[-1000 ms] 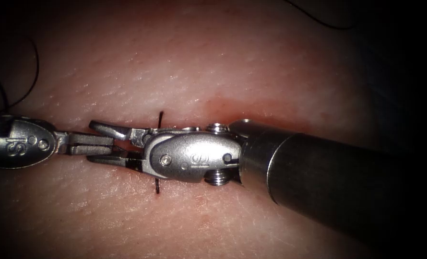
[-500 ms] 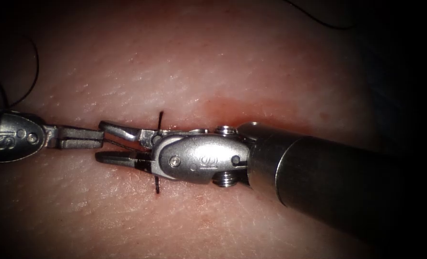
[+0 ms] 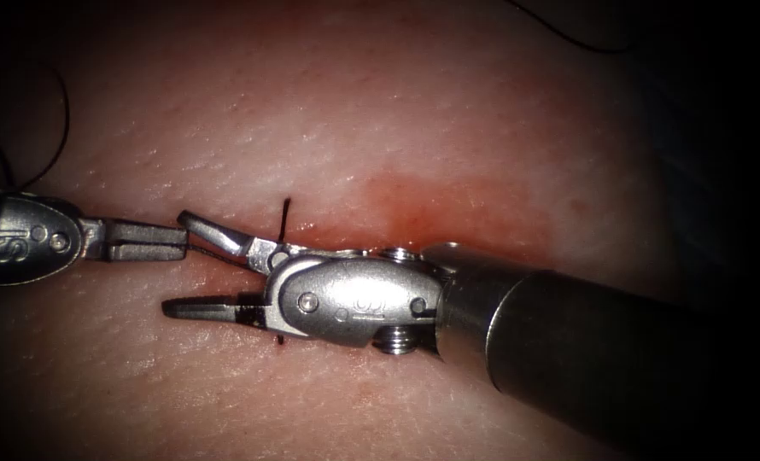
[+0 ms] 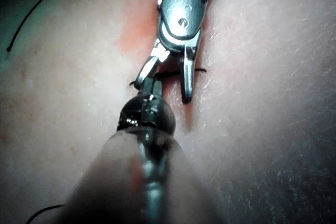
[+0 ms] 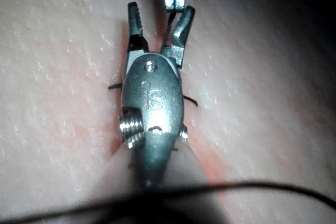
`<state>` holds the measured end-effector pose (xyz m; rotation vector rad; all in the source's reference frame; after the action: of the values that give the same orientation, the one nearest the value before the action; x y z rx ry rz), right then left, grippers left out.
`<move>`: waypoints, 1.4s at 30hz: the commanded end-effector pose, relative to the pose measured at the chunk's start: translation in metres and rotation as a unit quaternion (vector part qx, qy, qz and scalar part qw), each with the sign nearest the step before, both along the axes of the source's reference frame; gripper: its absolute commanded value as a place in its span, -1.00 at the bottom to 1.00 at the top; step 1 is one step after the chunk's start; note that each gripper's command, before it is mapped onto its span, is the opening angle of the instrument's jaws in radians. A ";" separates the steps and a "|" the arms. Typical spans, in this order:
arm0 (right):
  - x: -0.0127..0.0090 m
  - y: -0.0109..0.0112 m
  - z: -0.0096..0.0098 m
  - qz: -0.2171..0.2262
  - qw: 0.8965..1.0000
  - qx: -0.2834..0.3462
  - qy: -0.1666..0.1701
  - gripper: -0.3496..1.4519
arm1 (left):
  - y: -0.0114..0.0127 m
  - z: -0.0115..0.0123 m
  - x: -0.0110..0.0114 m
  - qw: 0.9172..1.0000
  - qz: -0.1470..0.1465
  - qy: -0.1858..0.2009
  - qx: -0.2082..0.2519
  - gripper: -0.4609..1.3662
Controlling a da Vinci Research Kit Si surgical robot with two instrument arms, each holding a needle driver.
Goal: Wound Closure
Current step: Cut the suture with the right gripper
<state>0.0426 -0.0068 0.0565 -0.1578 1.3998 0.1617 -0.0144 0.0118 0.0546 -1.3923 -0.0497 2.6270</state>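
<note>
Although no needle can be made out, the pale, pebbled pork tissue (image 3: 380, 111) carries one dark stitch of thread (image 3: 285, 213) lying across the cut, its two short ends poking out on either side of the right arm's steel tool (image 3: 205, 269), under whose body its middle is hidden. That tool's two serrated jaws stand spread apart and hold nothing, a thin strand running between them from the stitch toward the left arm's steel tool (image 3: 145, 242), whose flat jaws are pressed together on the strand. A blotch of red fluid (image 3: 448, 209) stains the tissue along the cut by the right tool's dark shaft.
</note>
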 end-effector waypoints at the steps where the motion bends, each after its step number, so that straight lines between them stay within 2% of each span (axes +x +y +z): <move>1: -0.0001 0.0002 0.0000 0.000 1.000 0.004 -0.003 0.98 | -0.0002 -0.0003 -0.0001 1.000 0.004 0.000 0.002 -0.88; 6: -0.0006 0.0006 0.0002 0.003 1.000 0.005 -0.006 0.98 | -0.0011 -0.0014 -0.0005 1.000 0.010 0.000 0.001 -0.88; 15: -0.0015 0.0009 0.0004 0.002 1.000 0.006 -0.006 0.98 | -0.0015 -0.0018 -0.0006 1.000 0.012 -0.001 0.002 -0.88; 27: -0.0014 0.0012 0.0011 0.006 1.000 0.005 -0.008 0.98 | -0.0020 -0.0031 -0.0020 1.000 0.019 -0.011 0.002 -0.88; 36: -0.0015 0.0007 0.0032 -0.002 1.000 -0.005 -0.008 0.98 | -0.0021 -0.0036 -0.0023 1.000 0.020 -0.012 0.002 -0.88; 42: -0.0008 0.0006 0.0033 0.000 1.000 -0.005 -0.009 0.98 | -0.0023 -0.0040 -0.0030 1.000 0.023 -0.012 0.000 -0.88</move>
<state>0.0418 -0.0062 0.0598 -0.1737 1.3843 0.1564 -0.0174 0.0095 0.0504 -1.4382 -0.0743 2.6422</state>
